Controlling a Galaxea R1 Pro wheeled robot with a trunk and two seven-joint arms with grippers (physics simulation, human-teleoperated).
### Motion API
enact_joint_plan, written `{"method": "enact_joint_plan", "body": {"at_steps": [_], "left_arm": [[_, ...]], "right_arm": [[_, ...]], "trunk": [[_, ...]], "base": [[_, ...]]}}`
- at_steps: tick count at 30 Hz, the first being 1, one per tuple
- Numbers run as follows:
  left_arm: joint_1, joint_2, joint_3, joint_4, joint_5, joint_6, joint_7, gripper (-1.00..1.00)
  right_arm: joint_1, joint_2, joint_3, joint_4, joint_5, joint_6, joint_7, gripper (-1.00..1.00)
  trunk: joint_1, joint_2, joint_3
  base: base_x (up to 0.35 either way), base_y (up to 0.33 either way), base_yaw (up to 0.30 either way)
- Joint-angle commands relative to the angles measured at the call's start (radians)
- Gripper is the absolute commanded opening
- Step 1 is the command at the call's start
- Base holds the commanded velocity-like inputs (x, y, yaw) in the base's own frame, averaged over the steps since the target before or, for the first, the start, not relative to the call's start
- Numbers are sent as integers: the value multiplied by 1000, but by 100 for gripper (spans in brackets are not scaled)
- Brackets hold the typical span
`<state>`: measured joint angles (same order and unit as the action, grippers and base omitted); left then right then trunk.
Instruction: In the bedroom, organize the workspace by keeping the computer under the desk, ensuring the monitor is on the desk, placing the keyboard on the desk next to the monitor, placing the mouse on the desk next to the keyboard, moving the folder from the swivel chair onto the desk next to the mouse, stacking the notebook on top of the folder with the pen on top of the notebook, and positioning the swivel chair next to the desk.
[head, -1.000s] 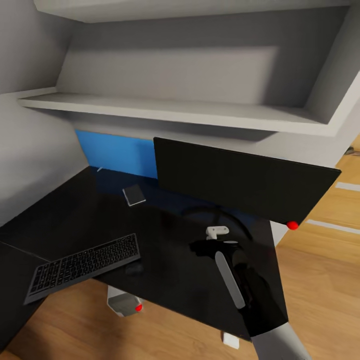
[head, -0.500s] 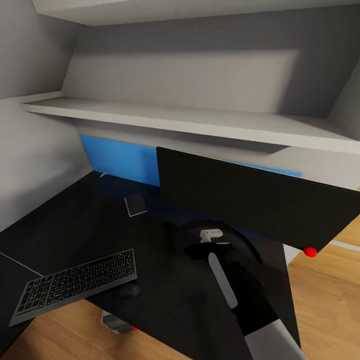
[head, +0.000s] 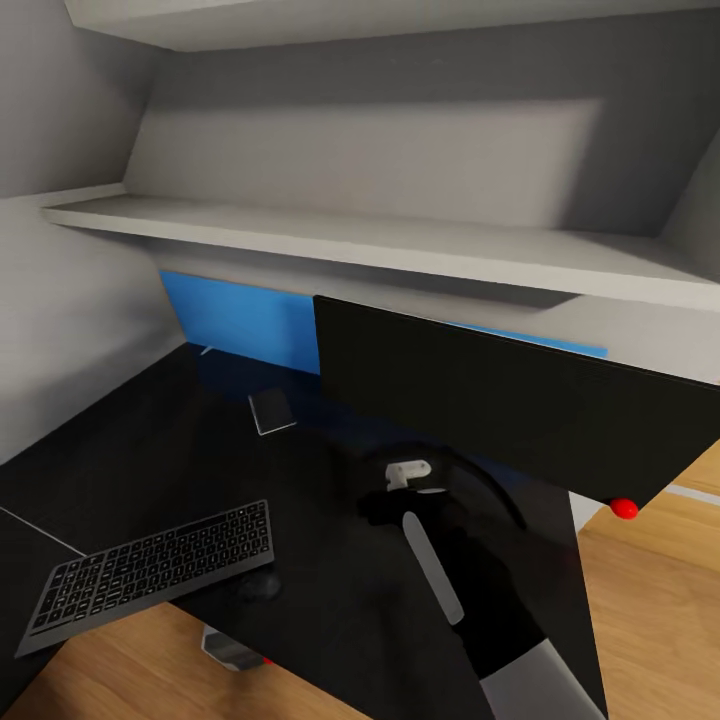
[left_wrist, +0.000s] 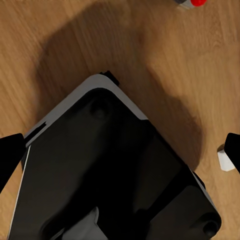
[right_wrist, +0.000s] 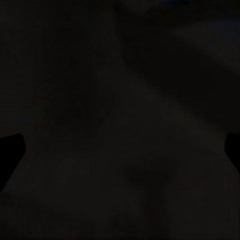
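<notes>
The black desk (head: 150, 440) with its blue back panel carries the big black monitor (head: 500, 400) at the right, on an arc stand. The keyboard (head: 150, 575) lies at the front left, its near edge over the desk's rim. Just right of it sits the dark mouse (head: 260, 585). The notebook (head: 271, 410) lies further back, and a thin pale sliver, perhaps the pen (head: 205, 349), lies by the panel. My right gripper (head: 385, 503) hovers over the monitor's stand, open and empty (right_wrist: 120, 150). My left gripper (left_wrist: 120, 152) hangs open above my own base. The computer (head: 232, 648) peeks out under the desk. Folder and swivel chair are out of view.
A white wall shelf (head: 380, 240) runs above the monitor, with grey sloped walls around it. Wood floor (head: 650, 590) lies to the right of the desk and in front of it. A white desk foot (left_wrist: 226, 161) stands on the floor near my base.
The camera moved closer and turned, so the whole picture shifted. My right arm has slid a little to the left over the desk, staying open. Nothing on the desk moved.
</notes>
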<state>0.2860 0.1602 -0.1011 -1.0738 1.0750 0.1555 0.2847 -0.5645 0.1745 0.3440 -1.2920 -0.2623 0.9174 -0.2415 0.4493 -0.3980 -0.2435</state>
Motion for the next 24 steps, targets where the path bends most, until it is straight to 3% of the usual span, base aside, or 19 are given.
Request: {"method": "enact_joint_plan", "body": {"at_steps": [1, 7, 10, 13, 24], "left_arm": [[0, 1, -2, -3, 8, 1, 8, 100], [2, 1, -2, -14, 12, 0, 10, 100], [2, -8, -6, -10, 11, 0, 9, 100], [2, -11, -7, -9, 11, 0, 9, 100], [2, -14, -8, -8, 4, -2, 8, 100]], "right_arm": [[-1, 0, 2, 1, -10, 3, -10, 100], [-3, 0, 12, 28, -18, 4, -12, 100], [-22, 0, 14, 82, -75, 2, -12, 100], [-31, 0, 15, 100, -97, 1, -13, 100], [-72, 0, 10, 191, -127, -10, -20, 100]], "trunk": [[1, -2, -2], [1, -2, -2], [1, -2, -2], [1, -2, -2], [1, -2, -2]], "base": [[2, 0, 1], [0, 0, 70], [0, 0, 234], [0, 0, 260], [0, 0, 276]]}}
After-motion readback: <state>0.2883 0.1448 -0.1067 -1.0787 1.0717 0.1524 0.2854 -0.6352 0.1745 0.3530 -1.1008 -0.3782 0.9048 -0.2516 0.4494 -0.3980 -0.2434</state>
